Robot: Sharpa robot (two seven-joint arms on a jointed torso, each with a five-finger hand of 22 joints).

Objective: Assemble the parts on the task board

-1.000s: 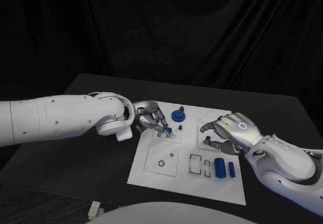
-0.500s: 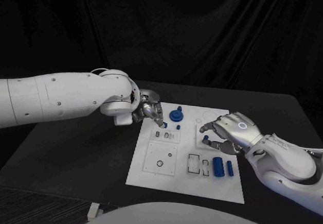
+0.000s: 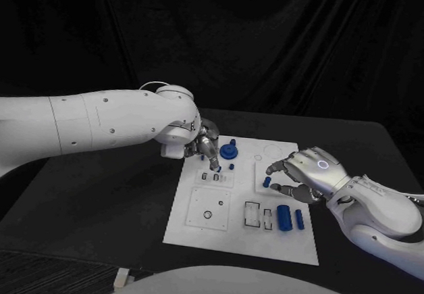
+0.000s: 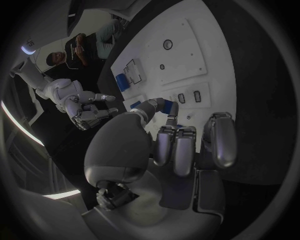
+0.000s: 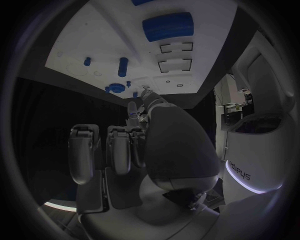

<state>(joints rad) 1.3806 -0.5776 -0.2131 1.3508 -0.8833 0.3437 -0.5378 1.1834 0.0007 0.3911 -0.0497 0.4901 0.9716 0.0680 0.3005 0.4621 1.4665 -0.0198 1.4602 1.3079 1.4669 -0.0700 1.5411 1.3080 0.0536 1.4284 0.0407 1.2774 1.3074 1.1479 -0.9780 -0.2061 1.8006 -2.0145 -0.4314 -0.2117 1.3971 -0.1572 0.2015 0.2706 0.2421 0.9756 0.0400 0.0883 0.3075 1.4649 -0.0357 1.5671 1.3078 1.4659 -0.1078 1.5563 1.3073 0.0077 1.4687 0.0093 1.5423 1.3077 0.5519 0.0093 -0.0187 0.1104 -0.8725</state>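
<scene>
**Both hands over the far half of the board**

The task board [image 3: 206, 236] lies in the middle of the black table [image 3: 101, 200]. The left hand [image 3: 206, 146] hangs over the board's far left corner with its fingers pointing down; something small and blue sits at the fingertips [image 3: 215, 165], but I cannot tell whether it is held. Just beside that hand a blue knobbed part [image 3: 231, 150] stands upright on the board. The right hand [image 3: 303, 172] hovers over the board's right side, fingers curled and apart, nothing in it; a small blue peg [image 3: 266, 182] stands beside its fingertips. Nearer the robot, a thick blue cylinder [image 3: 284, 218] and a thinner blue piece [image 3: 299, 219] lie side by side.
</scene>
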